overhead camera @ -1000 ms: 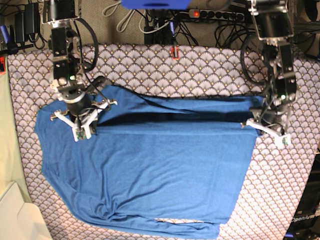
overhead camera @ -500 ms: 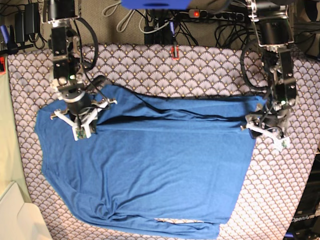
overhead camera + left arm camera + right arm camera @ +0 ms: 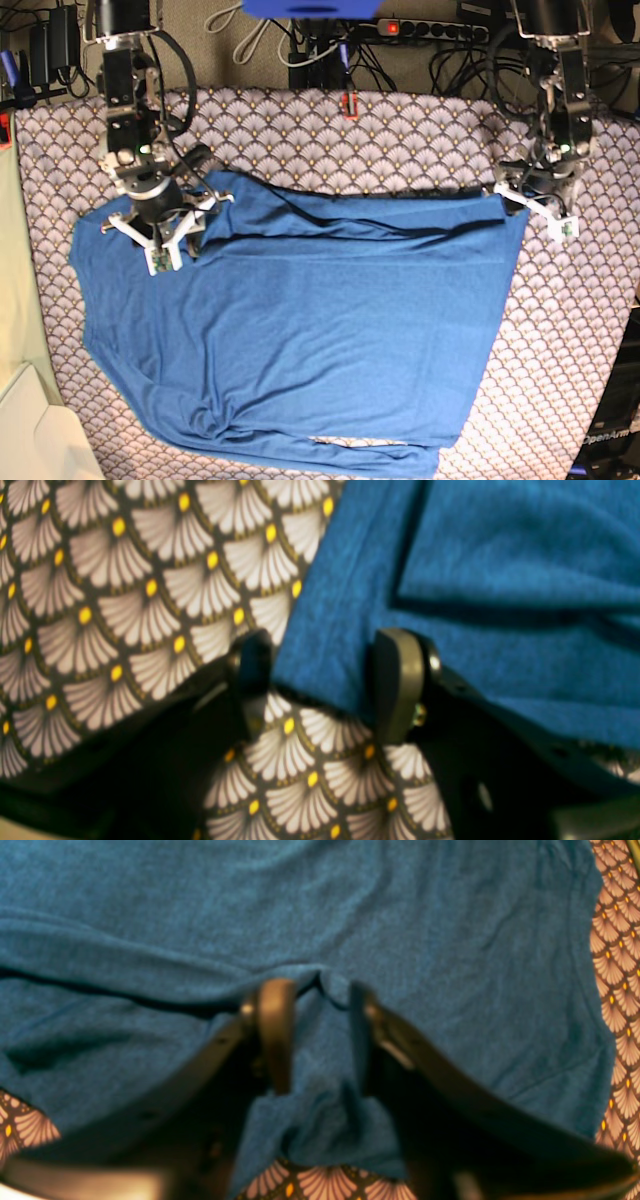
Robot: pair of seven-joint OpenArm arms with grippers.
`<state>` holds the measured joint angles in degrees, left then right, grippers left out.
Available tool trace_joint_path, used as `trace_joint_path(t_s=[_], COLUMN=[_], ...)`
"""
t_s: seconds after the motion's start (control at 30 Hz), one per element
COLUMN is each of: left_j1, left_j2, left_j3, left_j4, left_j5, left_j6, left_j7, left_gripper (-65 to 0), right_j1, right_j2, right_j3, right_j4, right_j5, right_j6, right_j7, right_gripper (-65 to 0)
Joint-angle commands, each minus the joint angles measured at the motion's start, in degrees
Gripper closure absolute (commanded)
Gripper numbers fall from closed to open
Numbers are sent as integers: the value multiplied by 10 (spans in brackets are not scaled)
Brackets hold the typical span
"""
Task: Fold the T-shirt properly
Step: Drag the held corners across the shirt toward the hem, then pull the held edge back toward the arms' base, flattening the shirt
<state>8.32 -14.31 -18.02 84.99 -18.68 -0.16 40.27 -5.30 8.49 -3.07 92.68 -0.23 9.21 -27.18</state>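
The T-shirt (image 3: 300, 330) lies spread across the desk (image 3: 400, 140), its top edge folded over; the left hand (image 3: 320, 680) stands apart astride the shirt's corner, the right hand (image 3: 312, 1025) apart over bunched cloth; lifting away could snag loose fabric and undo the fold.

The shirt (image 3: 300, 340) lies spread over the middle and front of the table cover (image 3: 400, 140), reaching close to the cover's front edge, with bare cover along the back edge and down both sides. A folded band runs across the shirt's back edge. The right gripper (image 3: 160, 235) sits over the shirt's back corner (left side of the base view). The left gripper (image 3: 535, 205) stands at the opposite back corner, just beside the cloth's edge.
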Motion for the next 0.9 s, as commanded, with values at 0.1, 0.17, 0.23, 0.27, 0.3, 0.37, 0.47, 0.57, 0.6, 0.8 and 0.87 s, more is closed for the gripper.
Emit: trace_joint_path(t_s=[0.1,0.17,0.23,0.27,0.3,0.37,0.47,0.57,0.6,0.8,0.87], left_j1=[-8,-8,-8,-8,-8,-8,-7,10,12,17,14], left_j2=[-8,-8,-8,-8,-8,-8,-8,-8,-8,-4,-3], left_j3=[-3,-3,-3,-3,-3,-3,-3,-3,-2,0,0], left_j4=[31,33,34,33,31,30,31,34,31,8,1], left_j5=[0,1,1,1,1,1,1,1,1,0,-2], left_j6=[-1,-1,-1,-1,-1,-1,-1,-1,-1,-1,-1], left_j7=[-8,-8,-8,-8,-8,-8,-8,-8,-8,-11,-12], left_gripper=[-324,-324,-324,-324,-324,-324,-324,-324,-324,-323,-322], right_j1=[8,6,-6,-10,-12,-20,-24,-36,-40,-63,-74], right_j2=[1,1,1,1,1,1,1,2,2,2,2], right_j3=[2,2,1,1,1,1,1,1,1,0,-2], right_j4=[14,24,41,49,59,68,67,68,68,79,93], right_j5=[-1,-1,-1,-1,-1,-1,-1,-1,-1,-1,-1], right_j6=[-2,-2,-2,-2,-2,-2,-2,-2,-2,-2,-2], right_j7=[14,14,14,14,14,14,14,14,14,14,14], right_gripper=[-295,-297,-297,-297,-297,-297,-297,-297,-297,-297,-297])
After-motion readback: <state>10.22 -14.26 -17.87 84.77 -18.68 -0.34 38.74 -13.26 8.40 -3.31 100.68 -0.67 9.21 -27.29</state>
